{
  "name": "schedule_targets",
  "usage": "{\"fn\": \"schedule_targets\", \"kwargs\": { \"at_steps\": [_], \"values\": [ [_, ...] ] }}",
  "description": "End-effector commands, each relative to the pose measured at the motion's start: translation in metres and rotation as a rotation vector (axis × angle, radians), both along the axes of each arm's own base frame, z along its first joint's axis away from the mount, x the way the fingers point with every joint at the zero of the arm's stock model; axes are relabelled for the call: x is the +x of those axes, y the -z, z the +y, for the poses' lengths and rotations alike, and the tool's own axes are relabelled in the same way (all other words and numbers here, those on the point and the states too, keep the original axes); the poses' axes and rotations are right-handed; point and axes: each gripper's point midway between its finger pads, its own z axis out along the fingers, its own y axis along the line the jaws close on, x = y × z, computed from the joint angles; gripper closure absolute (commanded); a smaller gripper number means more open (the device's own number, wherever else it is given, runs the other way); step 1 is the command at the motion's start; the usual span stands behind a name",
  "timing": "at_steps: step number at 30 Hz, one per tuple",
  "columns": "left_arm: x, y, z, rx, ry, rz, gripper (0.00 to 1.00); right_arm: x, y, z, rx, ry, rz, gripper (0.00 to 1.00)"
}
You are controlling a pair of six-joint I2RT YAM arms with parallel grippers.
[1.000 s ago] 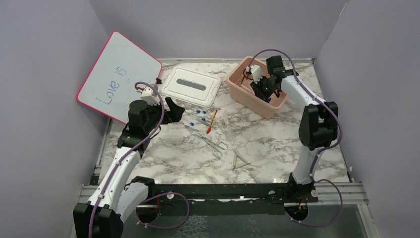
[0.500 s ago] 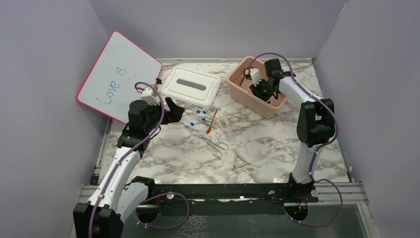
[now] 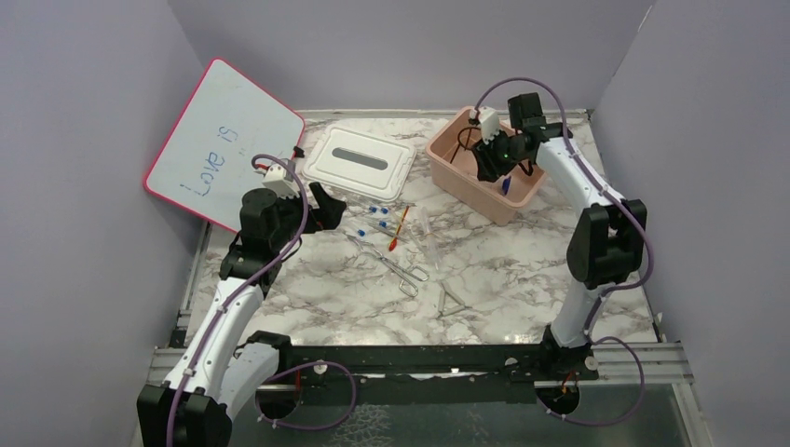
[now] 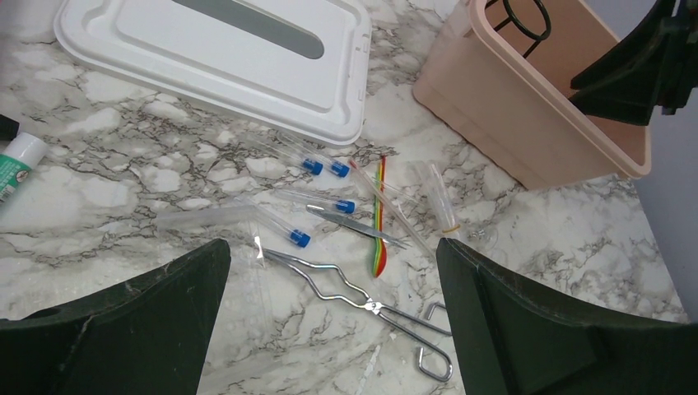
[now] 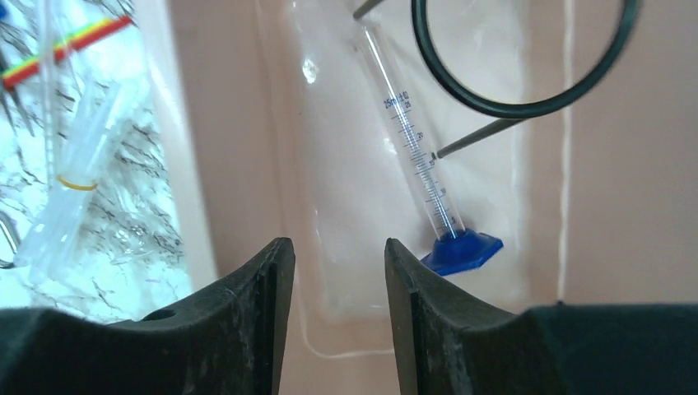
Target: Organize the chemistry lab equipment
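Note:
My right gripper (image 3: pixel 486 160) (image 5: pixel 337 247) hangs open and empty over the pink bin (image 3: pixel 484 200) (image 5: pixel 222 123). In the bin lie a clear graduated cylinder with a blue base (image 5: pixel 411 140) (image 3: pixel 506 185) and the black wire ring stand (image 5: pixel 518 109) (image 3: pixel 463 140). My left gripper (image 3: pixel 326 207) (image 4: pixel 333 247) is open and empty above the loose items on the table. Those are glass tubes with blue caps (image 4: pixel 339 170) (image 3: pixel 377 212), metal tongs (image 4: pixel 362 300) (image 3: pixel 401 270), tweezers (image 4: pixel 362 224) and an orange-red stick (image 4: pixel 379 230) (image 3: pixel 399 228).
A white lid (image 3: pixel 359 163) (image 4: pixel 222 49) lies flat left of the bin. The pink-framed whiteboard (image 3: pixel 224 144) leans at the far left. A banded bundle of clear tubes (image 4: pixel 444 206) (image 5: pixel 78 189) lies near the bin's front wall. A white tube (image 4: pixel 16 160) lies at the left.
My right gripper has risen a little over the bin, and the cylinder's blue base now shows apart from it. The left arm has not moved.

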Motion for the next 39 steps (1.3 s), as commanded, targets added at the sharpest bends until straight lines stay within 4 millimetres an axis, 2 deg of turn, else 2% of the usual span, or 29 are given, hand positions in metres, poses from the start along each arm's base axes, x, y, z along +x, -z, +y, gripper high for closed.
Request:
{"fn": "schedule_targets", "kwargs": {
  "at_steps": [1,5,8,13,15,17,20,23,26,30,35,39],
  "values": [
    [0.000,-0.021,0.000,-0.005,-0.001,-0.061,0.01,-0.003,-0.069,0.003,0.070,0.033,-0.111,0.50],
    [-0.003,-0.024,-0.003,-0.015,0.013,-0.067,0.01,-0.011,-0.111,0.005,0.134,0.083,-0.177,0.47],
    [-0.004,-0.027,-0.004,-0.025,0.022,-0.077,0.01,-0.018,-0.133,0.013,0.236,0.159,-0.172,0.46],
    [-0.009,-0.031,-0.010,-0.038,0.045,-0.090,0.01,-0.046,-0.143,0.037,0.390,0.274,-0.098,0.47],
    [-0.012,-0.034,-0.014,-0.041,0.060,-0.100,0.01,-0.062,-0.142,0.055,0.441,0.297,-0.072,0.47],
    [-0.015,-0.036,-0.019,-0.043,0.078,-0.105,0.01,-0.079,-0.133,0.073,0.458,0.320,-0.050,0.47],
    [-0.019,-0.037,-0.025,-0.040,0.098,-0.110,0.01,-0.106,-0.110,0.099,0.431,0.333,-0.042,0.47],
    [-0.022,-0.036,-0.029,-0.029,0.104,-0.103,0.01,-0.124,-0.077,0.115,0.391,0.397,0.006,0.46],
    [-0.022,-0.035,-0.027,-0.016,0.082,-0.093,0.01,-0.138,-0.033,0.121,0.342,0.507,0.074,0.43],
    [-0.024,-0.039,-0.022,-0.005,0.064,-0.096,0.01,-0.141,-0.002,0.128,0.312,0.583,0.103,0.40],
    [-0.030,-0.046,-0.024,-0.014,0.087,-0.120,0.01,-0.128,0.021,0.141,0.299,0.606,0.107,0.40],
    [-0.035,-0.050,-0.030,-0.029,0.131,-0.140,0.09,-0.115,0.041,0.141,0.227,0.669,0.103,0.44]
  ]
}}
